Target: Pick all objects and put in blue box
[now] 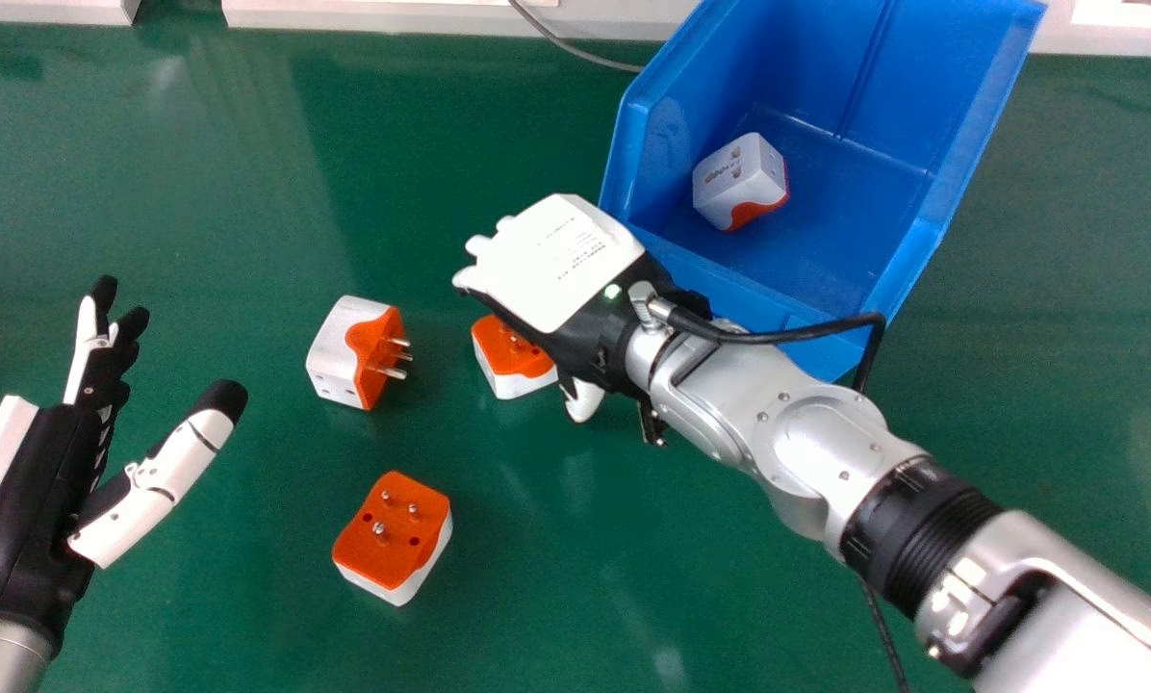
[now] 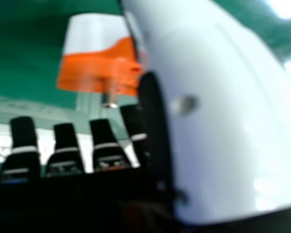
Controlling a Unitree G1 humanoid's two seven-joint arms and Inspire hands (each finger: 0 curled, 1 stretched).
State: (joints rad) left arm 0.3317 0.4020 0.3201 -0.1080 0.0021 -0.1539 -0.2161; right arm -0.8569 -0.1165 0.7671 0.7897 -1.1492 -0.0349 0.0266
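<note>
Print: small lines of lettering on the white back plate of the right hand, a small code patch near the left wrist, dark marks on the plug in the box, none of it legible to me; head view has the blue box at upper right, open side up, that plug inside on the floor, white slotted face up, orange low on its side; three more plugs on the green table; right hand view has a plug near the thumb, metal pin and orange end toward the fingers, can't say which of the three; orientation, head view: left plug lies on its side, pins pointing to the view's right, front-to-back axis roughly across the view; near plug has pins up, orange face's long sides running lower left to upper right; third plug, pin face up, is partly hidden under the right hand, long axis can't be told; right hand is palm down beside the box, fingers fairly straight, no grip seen, contact with the plug can't be told; left hand at the view's left, fingers extended, thumb spread wide, nothing held.
</note>
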